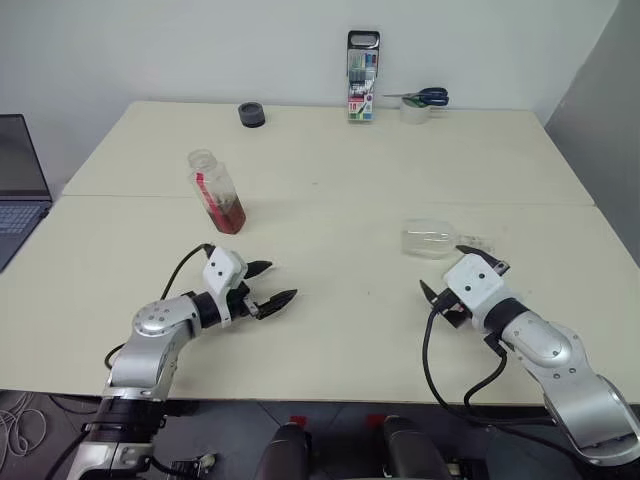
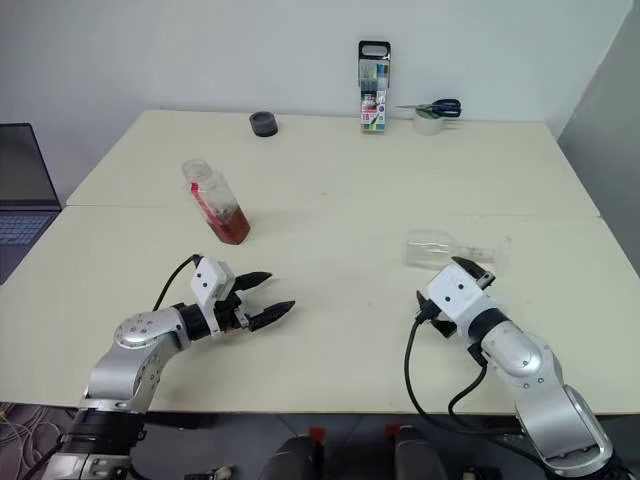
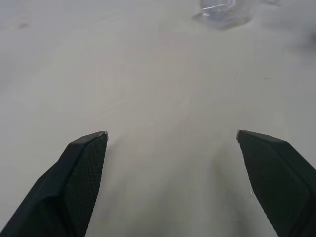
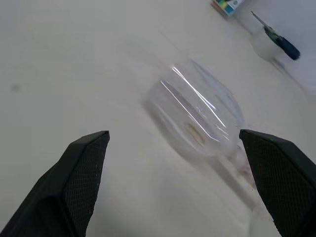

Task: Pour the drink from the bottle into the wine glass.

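Right now you are at the very start: nothing is gripped, and the wine glass (image 1: pixel 432 240) lies on its side at right of centre on the surface (image 1: pixel 340 200), its bowl pointing left in the head view and its stem trailing right. Your right claw (image 1: pixel 460 280) hangs just below it, spread wide and empty. The bottle (image 1: pixel 216 191) stands at upper left, uncapped and leaning slightly, with the drink (image 1: pixel 228 216) filling only its lower part. Your left claw (image 1: pixel 266 285) is also spread and empty, well below the bottle. I judge the next move is righting the glass: close on the bowl or stem gently, since it can roll, then stand it on its foot before you reach for the bottle.
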Robot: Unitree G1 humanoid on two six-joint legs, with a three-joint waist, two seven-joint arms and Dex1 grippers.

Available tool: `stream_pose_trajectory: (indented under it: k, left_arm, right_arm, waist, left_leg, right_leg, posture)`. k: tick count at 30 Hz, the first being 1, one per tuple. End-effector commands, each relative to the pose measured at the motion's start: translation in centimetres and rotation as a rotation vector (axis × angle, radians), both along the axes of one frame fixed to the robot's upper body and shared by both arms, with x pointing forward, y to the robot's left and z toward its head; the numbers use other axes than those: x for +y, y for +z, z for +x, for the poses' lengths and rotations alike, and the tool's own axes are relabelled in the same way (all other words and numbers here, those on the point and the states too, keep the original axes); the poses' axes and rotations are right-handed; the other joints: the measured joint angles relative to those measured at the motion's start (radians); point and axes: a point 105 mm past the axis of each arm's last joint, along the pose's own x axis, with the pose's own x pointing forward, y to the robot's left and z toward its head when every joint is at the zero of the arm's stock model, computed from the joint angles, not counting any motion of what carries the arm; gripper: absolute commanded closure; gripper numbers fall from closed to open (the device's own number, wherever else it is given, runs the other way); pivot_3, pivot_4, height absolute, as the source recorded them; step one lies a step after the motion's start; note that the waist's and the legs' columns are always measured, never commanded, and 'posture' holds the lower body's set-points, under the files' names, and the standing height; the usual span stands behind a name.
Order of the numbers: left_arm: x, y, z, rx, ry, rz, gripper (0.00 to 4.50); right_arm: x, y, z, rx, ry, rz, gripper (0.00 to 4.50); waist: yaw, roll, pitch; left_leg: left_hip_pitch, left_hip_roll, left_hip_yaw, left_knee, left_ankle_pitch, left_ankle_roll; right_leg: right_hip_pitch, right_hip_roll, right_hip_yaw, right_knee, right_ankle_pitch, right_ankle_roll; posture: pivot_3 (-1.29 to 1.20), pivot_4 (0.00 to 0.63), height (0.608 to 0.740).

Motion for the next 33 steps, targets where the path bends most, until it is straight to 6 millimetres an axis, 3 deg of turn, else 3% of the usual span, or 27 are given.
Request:
stream_pose_trajectory:
  k: [1, 6, 10, 20, 32, 33]
  left_arm:
    - [-1.5, 1.6, -0.4, -0.025, -0.150, 0.018, 0.04]
    - [-2.5, 1.0, -1.2, -0.007, -0.284, 0.079, 0.04]
    - [-3.7, 1.3, -1.6, -0.030, -0.365, 0.083, 0.04]
    - [-5.2, 1.8, -1.0, -0.054, -0.416, 0.065, 0.04]
    - [-6.1, 1.7, -0.9, -0.059, -0.417, 0.045, 0.04]
    - [-6.1, 1.8, -0.9, -0.061, -0.414, 0.043, 0.01]
  right_arm:
    - [-1.2, 1.4, 1.2, -0.108, -0.051, -0.149, 0.00]
    - [-2.1, 1.1, 2.8, -0.131, -0.110, -0.306, 0.00]
    - [-2.7, 0.1, 4.2, -0.137, -0.118, -0.543, 0.00]
    - [-3.4, -0.1, 6.6, -0.191, -0.165, -0.747, 0.00]
    - [-4.3, -1.6, 8.7, -0.213, -0.221, -0.745, 0.00]
    - [-4.4, -1.6, 8.9, -0.217, -0.221, -0.745, 0.17]
  waist:
    - [-0.001, 0.000, 0.000]
    - [-0.006, 0.000, 0.000]
    - [-0.004, 0.000, 0.000]
    - [-0.002, 0.000, 0.000]
    - [-0.004, 0.000, 0.000]
    - [-0.004, 0.000, 0.000]
  left_leg:
    - [0.000, 0.000, 0.000, 0.000, 0.000, 0.000]
    - [0.000, 0.000, 0.001, -0.001, 0.000, 0.000]
    - [-0.001, 0.000, 0.001, 0.000, 0.000, 0.000]
    - [-0.001, 0.000, 0.001, 0.000, 0.000, 0.000]
    - [0.000, 0.000, 0.001, 0.000, 0.000, 0.000]
    - [0.000, 0.000, 0.001, 0.000, 0.000, 0.000]
  right_leg:
    - [0.000, 0.000, 0.000, 0.000, 0.000, 0.000]
    - [0.000, 0.000, 0.001, -0.001, 0.000, 0.000]
    - [0.000, 0.000, 0.001, -0.001, 0.000, 0.000]
    - [0.000, 0.000, 0.001, -0.001, 0.000, 0.000]
    - [0.000, 0.000, 0.001, -0.001, 0.000, 0.000]
    - [0.000, 0.000, 0.001, -0.001, 0.000, 0.000]
  posture:
    - [0.00, 0.150, 0.740]
    - [0.00, 0.150, 0.740]
    - [0.00, 0.150, 0.740]
    - [0.00, 0.150, 0.740]
    - [0.00, 0.150, 0.740]
    - [0.00, 0.150, 0.740]
